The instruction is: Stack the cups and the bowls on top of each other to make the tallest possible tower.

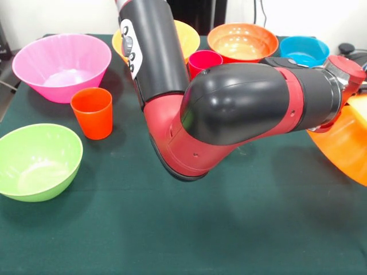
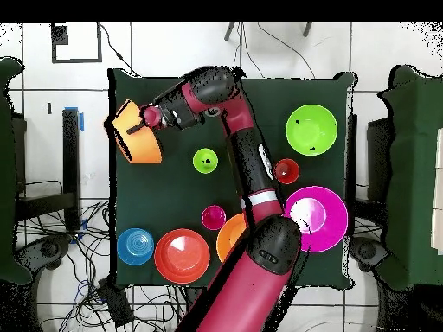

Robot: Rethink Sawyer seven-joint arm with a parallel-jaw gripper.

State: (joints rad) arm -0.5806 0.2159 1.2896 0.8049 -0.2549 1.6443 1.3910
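My gripper (image 2: 138, 126) is at the table's left edge in the overhead view, shut on the rim of a large orange bowl (image 2: 138, 147), which hangs tilted. In the front view this orange bowl (image 1: 343, 148) is at the far right under the wrist. Standing on the table are a pink bowl (image 1: 62, 66), a lime green bowl (image 1: 37, 161), a second orange bowl (image 1: 188, 35) behind the arm, a red-orange bowl (image 1: 242, 42) and a blue bowl (image 1: 304, 50). An orange-red cup (image 1: 92, 113) and a crimson cup (image 1: 205, 61) stand upright. A lime green cup (image 2: 205, 161) shows only from overhead.
The arm (image 1: 229, 109) stretches low across the middle of the dark green table (image 1: 172, 229) and hides part of it. Cables and floor tiles (image 2: 69, 259) surround the table.
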